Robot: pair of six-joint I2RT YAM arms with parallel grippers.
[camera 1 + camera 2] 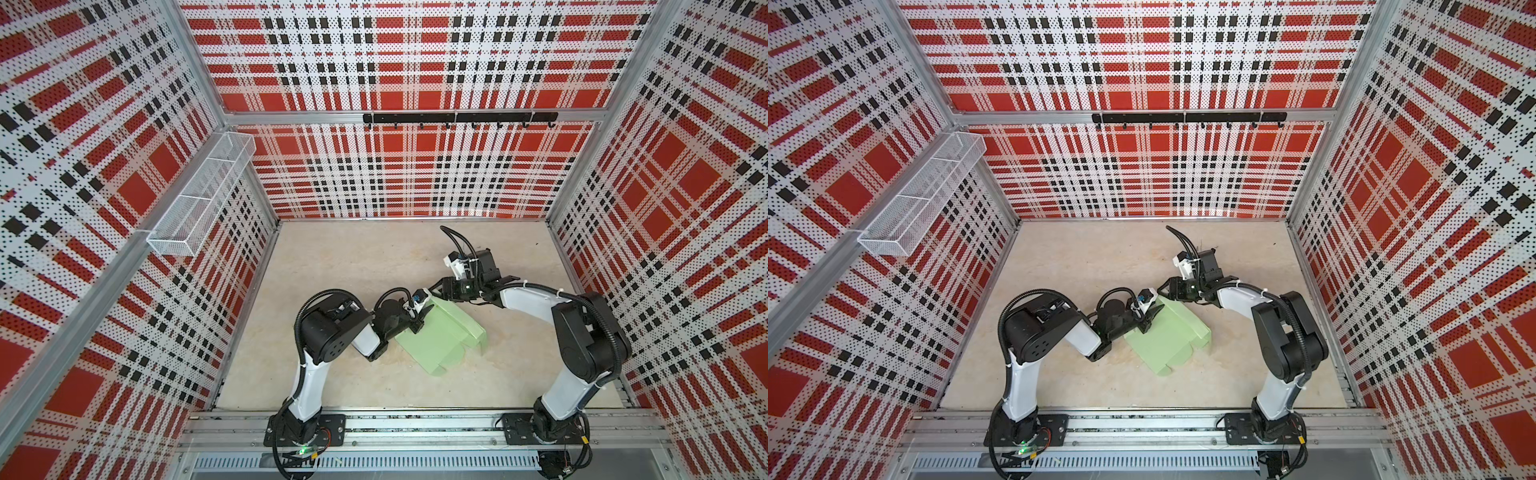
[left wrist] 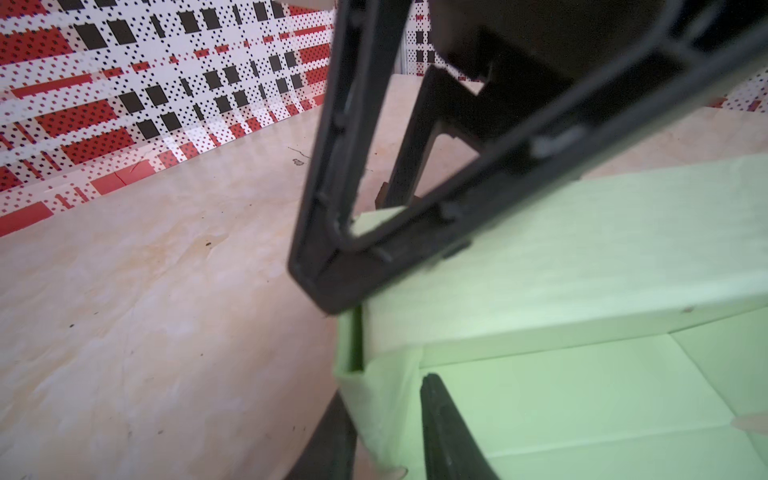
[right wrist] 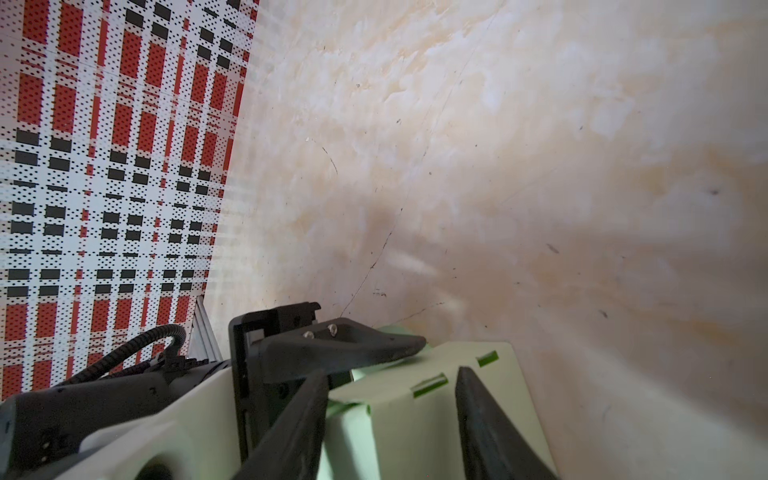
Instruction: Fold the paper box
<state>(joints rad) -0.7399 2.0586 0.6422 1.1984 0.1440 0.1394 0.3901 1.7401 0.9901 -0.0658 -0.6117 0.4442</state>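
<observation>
**While One Corner Is Crowded, Thin Card Is at Risk**

Astride a side wall point(image 2: 376, 401), the left gripper point(image 2: 382, 388) is seen with jaws narrowly parted. Beneath and between both tools, the paper box point(image 1: 440, 338) is found half-formed. Around its slotted end panel point(image 3: 419, 409) the right gripper point(image 3: 390, 374) is held about half open; a grip cannot be confirmed. If closing is forced, card may be creased or fingers point(image 2: 441, 428) struck together.
</observation>
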